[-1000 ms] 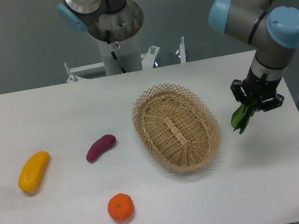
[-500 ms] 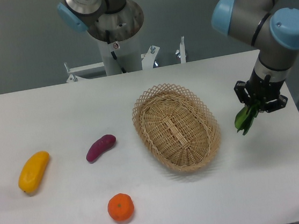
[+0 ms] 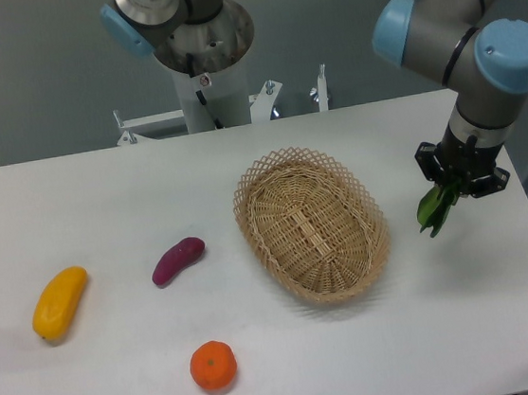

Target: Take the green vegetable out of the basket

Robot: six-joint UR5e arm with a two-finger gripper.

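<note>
The oval tan wicker basket [image 3: 311,223] lies in the middle of the white table and holds nothing. My gripper [image 3: 459,177] is to the right of the basket, above the table's right side, and is shut on the green vegetable [image 3: 433,208]. Its dark green leaves hang down and to the left from the fingers, clear of the basket's rim. Its pale stem end is hidden between the fingers.
A purple sweet potato [image 3: 178,260] lies left of the basket. A yellow mango-like fruit [image 3: 59,302] lies at the far left. An orange [image 3: 213,366] sits near the front. A second arm's base [image 3: 196,34] stands at the table's back edge.
My gripper with the green vegetable has drifted slightly to the right, away from the basket. Everything on the table has stayed put.
</note>
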